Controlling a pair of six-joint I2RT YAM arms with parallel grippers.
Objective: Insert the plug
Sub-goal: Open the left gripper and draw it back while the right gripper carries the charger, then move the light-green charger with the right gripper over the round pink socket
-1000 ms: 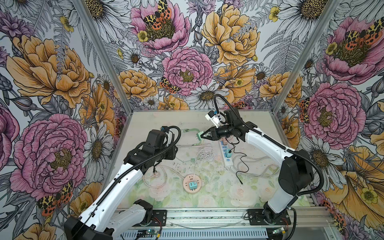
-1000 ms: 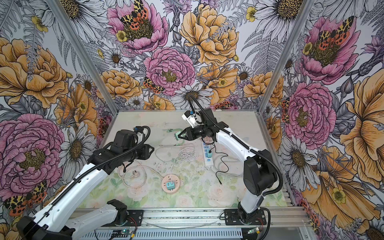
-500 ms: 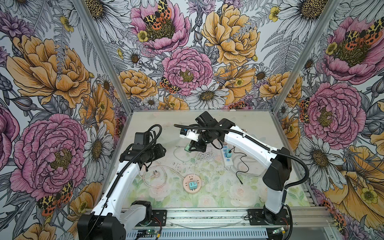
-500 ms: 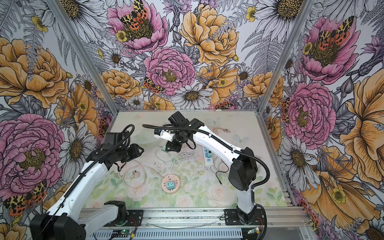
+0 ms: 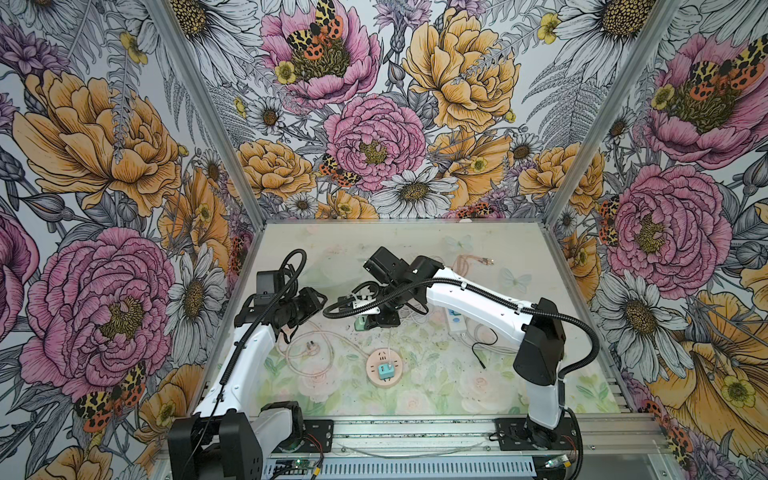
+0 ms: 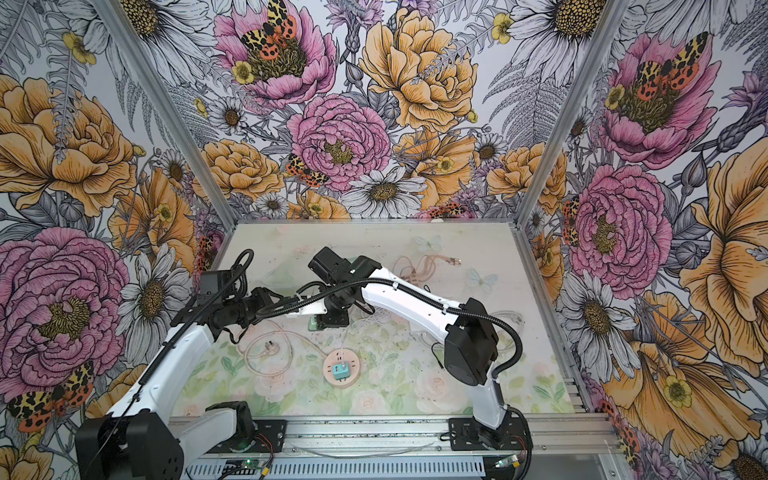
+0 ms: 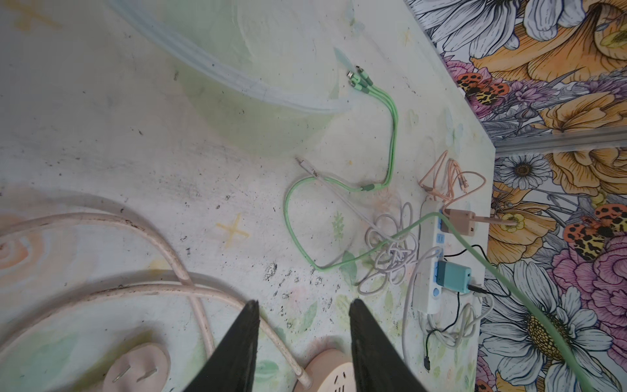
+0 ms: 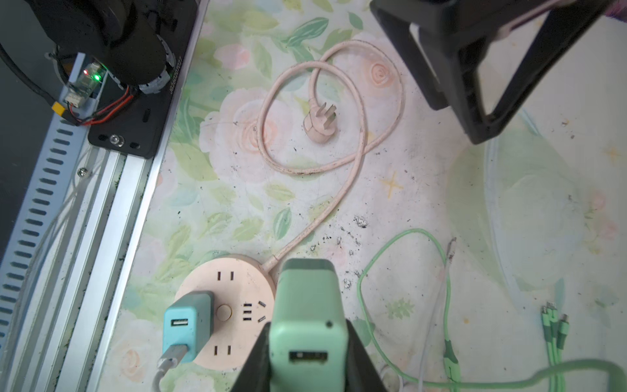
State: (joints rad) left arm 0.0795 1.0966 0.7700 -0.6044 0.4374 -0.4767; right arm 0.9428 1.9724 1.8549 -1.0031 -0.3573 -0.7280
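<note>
- My right gripper [image 8: 308, 325] is clamped on the mint-green charger [image 8: 307, 295], its USB port facing the wrist camera, just beside the round pink power strip [image 8: 203, 281] on the tabletop [image 8: 424, 190].
- The pick-up looks done and the insertion is not: the charger is in no socket, and the strip's free slots lie open beside the teal charger [image 8: 188, 322] already seated there.
- What is left, as I judge it: line the charger up over a free outlet and press it home.
- My left gripper [image 7: 303, 303] hangs with jaws partly apart and nothing between them, over the strip's pink cable [image 7: 190, 292] and near its loose three-pin plug [image 8: 317, 122].
- The green charger's prongs do not show from any angle, so I cannot tell their alignment.
- In a top view my right arm hides most of the charger [image 5: 360, 323], and I cannot tell whether it touches the tabletop.
- In the right wrist view the held charger hides part of the strip's edge.
</note>
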